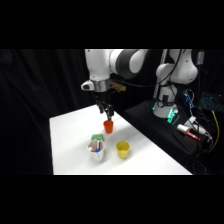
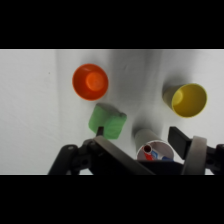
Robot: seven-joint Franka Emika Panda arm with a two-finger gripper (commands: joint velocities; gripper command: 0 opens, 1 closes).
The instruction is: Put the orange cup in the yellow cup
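A: Where's the orange cup (image 1: pixel 108 127)?
B: Upright on the table (image 1: pixel 70 145), nearer its far edge, apart from the yellow cup (image 1: pixel 122 149). Gripper (image 1: pixel 106 116) right above it; jaws aren't gripping it.
A: So nesting's still left.
B: Yep, nothing in yellow yet.

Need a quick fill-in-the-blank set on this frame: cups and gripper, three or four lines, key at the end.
1. The gripper hangs directly above the ____ cup.
2. The yellow cup stands upright and ____ inside.
3. The white cup holds red and ____ items.
4. The thing right behind the white cup in the side view is ____.

Missing words: orange; empty; blue; green
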